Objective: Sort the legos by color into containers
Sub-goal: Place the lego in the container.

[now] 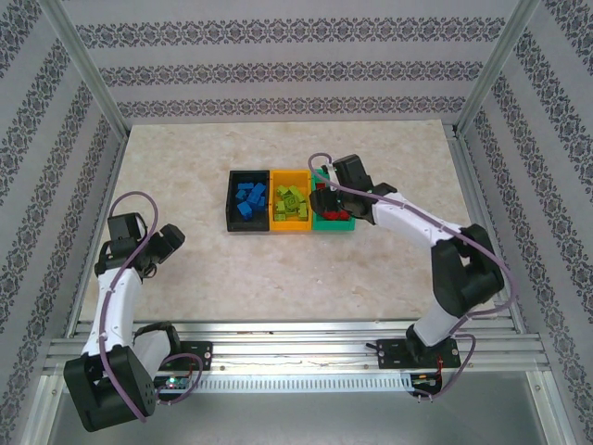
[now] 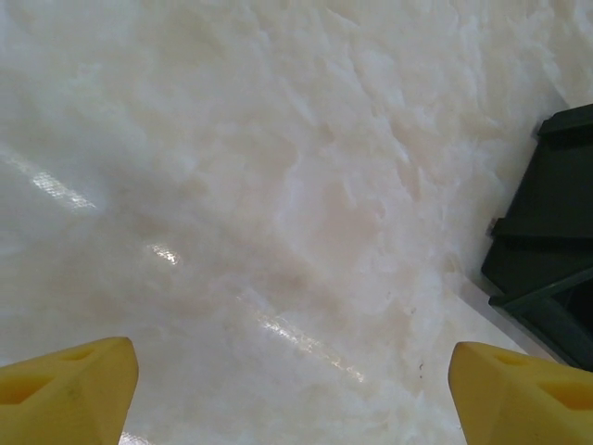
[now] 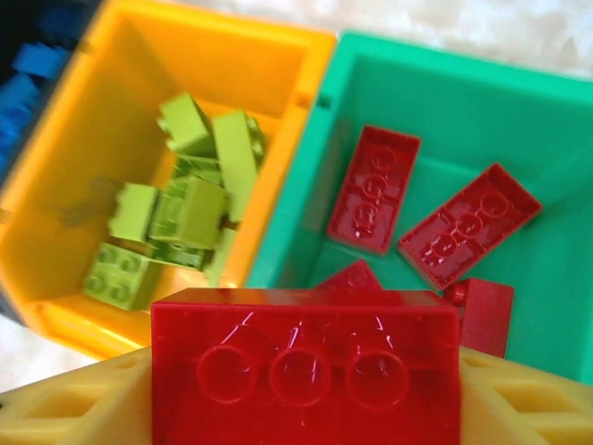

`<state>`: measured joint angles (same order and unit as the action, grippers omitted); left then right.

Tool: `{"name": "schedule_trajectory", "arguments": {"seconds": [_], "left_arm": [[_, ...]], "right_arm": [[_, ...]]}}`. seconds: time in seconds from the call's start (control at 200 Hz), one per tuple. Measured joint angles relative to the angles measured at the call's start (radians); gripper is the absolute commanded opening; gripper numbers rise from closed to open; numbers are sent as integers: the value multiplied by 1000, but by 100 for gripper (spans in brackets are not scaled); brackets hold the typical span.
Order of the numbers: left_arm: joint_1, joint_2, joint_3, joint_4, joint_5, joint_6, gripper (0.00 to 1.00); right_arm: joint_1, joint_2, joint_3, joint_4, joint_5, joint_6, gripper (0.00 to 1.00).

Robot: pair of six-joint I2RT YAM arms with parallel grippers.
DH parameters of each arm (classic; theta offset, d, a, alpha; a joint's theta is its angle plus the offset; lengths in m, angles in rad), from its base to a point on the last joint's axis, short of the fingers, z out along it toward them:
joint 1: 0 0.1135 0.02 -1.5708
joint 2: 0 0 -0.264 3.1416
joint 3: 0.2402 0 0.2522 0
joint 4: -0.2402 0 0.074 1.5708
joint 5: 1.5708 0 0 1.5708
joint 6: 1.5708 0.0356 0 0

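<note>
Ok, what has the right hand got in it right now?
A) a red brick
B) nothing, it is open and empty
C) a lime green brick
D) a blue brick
A: the right wrist view shows a red brick clamped in the right hand, above the green bin.

Pale marbled tabletop [image 1: 278,278]; patterned walls [image 1: 296,69]; aluminium frame posts [image 1: 88,65].
</note>
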<state>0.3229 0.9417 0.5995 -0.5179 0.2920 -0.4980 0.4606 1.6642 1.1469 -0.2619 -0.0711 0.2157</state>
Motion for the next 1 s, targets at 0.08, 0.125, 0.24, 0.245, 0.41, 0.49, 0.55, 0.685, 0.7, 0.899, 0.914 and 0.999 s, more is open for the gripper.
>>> {"name": "schedule_trajectory", "arguments": {"seconds": [0.08,0.125,0.24,0.245,0.41,0.49,0.55,0.685,0.7,0.899,0.914,0.999], "left_arm": [[0,-12,-12,21,-7,8,95],[0,-18,-15,32,-10,16,95],[0,-21,-16,64,-16,31,95],[0,-21,-16,65,-16,31,95],[0,-3,-16,122,-17,50,95],[0,13,-18,153,-24,61,95],[0,14,-27,186,-35,72,95],[0,5,-77,288,-56,100,95],[0,2,-85,301,-58,103,95],[0,-29,-193,468,-88,163,96],[0,-29,-199,482,-88,167,96],[0,-25,-229,557,-87,187,96]], "right_arm": [[-19,37,1,-5,-2,-8,69],[-29,49,3,-8,-2,-11,69],[-55,70,18,-11,0,-14,71],[-56,71,19,-11,0,-14,71],[-72,88,43,-8,-2,-22,85],[-72,92,46,-2,-1,-26,88],[-70,92,46,2,-1,-30,88],[-70,79,29,16,-7,-32,89],[-70,73,23,19,-8,-32,89],[-72,-119,-111,37,-23,-35,90],[-73,-142,-124,41,-23,-37,91],[-82,-263,-185,60,-18,-48,93]]}}
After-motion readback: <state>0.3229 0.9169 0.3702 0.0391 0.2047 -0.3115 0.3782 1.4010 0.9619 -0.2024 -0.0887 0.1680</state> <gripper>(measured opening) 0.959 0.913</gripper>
